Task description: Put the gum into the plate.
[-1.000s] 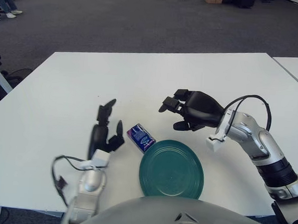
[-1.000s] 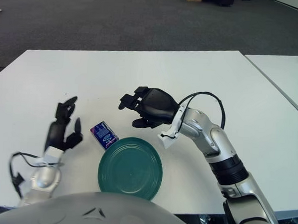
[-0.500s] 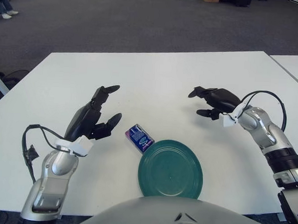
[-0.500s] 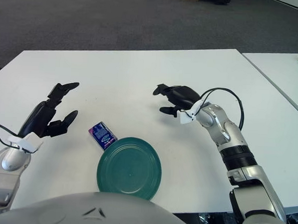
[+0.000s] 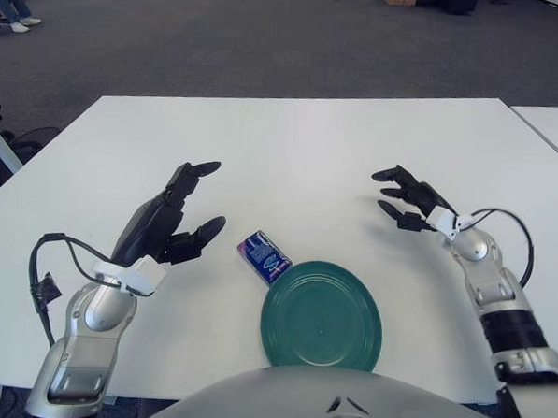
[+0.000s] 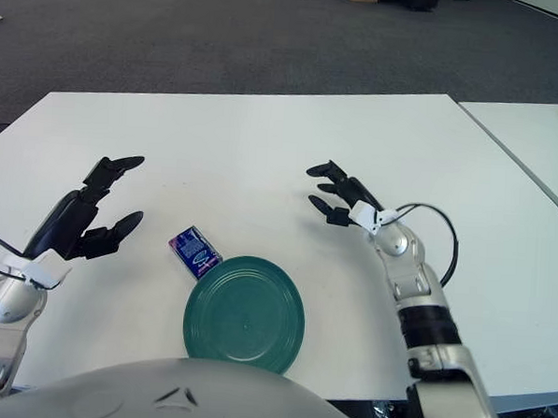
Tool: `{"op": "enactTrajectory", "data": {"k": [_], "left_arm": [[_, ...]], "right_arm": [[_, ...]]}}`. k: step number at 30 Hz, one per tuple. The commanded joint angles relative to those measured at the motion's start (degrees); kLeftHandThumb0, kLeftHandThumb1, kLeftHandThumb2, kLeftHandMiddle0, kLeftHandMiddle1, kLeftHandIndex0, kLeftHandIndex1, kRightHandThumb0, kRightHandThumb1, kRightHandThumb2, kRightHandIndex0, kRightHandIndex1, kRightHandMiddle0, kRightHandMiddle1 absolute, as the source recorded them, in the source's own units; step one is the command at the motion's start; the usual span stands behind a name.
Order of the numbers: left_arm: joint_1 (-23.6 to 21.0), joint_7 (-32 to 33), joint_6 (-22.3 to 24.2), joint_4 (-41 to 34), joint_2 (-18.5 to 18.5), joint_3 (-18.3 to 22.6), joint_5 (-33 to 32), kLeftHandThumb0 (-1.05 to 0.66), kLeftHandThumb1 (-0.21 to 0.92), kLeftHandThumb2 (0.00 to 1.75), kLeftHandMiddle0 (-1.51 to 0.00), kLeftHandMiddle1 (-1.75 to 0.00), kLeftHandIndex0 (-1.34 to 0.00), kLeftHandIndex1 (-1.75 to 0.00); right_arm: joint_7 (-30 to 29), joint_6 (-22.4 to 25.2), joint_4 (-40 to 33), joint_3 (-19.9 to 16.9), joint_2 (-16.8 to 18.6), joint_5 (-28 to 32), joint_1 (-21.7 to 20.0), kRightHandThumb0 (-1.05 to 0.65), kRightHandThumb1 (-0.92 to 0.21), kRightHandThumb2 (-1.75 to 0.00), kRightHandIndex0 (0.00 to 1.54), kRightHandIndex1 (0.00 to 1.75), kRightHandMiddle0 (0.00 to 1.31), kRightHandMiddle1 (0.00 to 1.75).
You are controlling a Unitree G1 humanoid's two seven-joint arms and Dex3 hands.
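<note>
A small blue gum pack (image 5: 264, 256) lies on the white table (image 5: 292, 144), touching the upper left rim of the round dark green plate (image 5: 321, 316). The plate holds nothing. My left hand (image 5: 178, 215) hovers to the left of the gum, fingers spread and apart from it. My right hand (image 5: 403, 200) is up and to the right of the plate, fingers spread, holding nothing. In the right eye view the gum pack (image 6: 194, 251) shows just left of the plate (image 6: 244, 313).
A second white table (image 6: 544, 148) stands at the right edge, with a gap between the two. Grey carpet lies beyond the far table edge. My own body fills the bottom of both views.
My right hand has pulled back to the right, away from the gum, and lowered toward the table. My left hand rose and opened beside the gum. The gum and plate stayed put.
</note>
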Motion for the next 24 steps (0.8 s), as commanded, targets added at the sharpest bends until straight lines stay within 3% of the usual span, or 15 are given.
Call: {"op": "enactTrajectory", "data": {"k": [1,3,6,10,18,24], "left_arm": [[-1.96,1.36,-4.13,2.58,1.12,-0.39,2.87,-0.84,0.92,0.58,-0.28,0.00,0.00,-0.77],[-2.47,1.50,-5.26,3.35,1.53,-0.68,4.08,-0.84,0.92,0.59,-0.28,0.00,0.00,-0.77],[-5.67,4.99,-10.60,7.44,3.48,-3.57,13.61,-0.84,0.92,0.53,-0.29,0.00,0.00,-0.78],[-8.97,6.22,-13.96,9.98,5.79,-7.27,22.54,-0.83,0.92,0.40,-0.29,0.00,0.00,-0.85],[-12.60,0.09,-18.59,12.69,12.95,-9.75,24.64,-0.80,0.90,0.21,-0.28,0.00,-0.01,-0.93],[-17.69,-0.82,-22.52,17.70,16.32,-12.02,27.12,-0.77,0.88,0.18,-0.26,0.00,0.00,-0.88]], "right_arm": [[-3.79,10.61,-9.60,-4.21,9.88,12.06,9.30,-0.61,-0.92,-0.70,0.53,0.11,0.04,0.85],[-4.73,11.94,-11.39,-4.05,11.10,12.76,11.15,-0.61,-0.92,-0.70,0.54,0.12,0.05,0.85],[-6.66,14.28,-15.48,-3.91,14.06,15.19,16.06,-0.61,-0.92,-0.71,0.58,0.14,0.07,0.87],[-8.17,16.29,-21.05,-2.92,16.26,16.49,21.87,-0.61,-0.92,-0.71,0.61,0.15,0.09,0.87],[-8.83,17.99,-33.99,3.48,17.52,16.47,37.51,-0.62,-0.92,-0.70,0.61,0.15,0.09,0.86],[-8.74,19.88,-36.33,5.05,16.56,16.04,40.86,-0.61,-0.92,-0.67,0.63,0.17,0.10,0.86]]}}
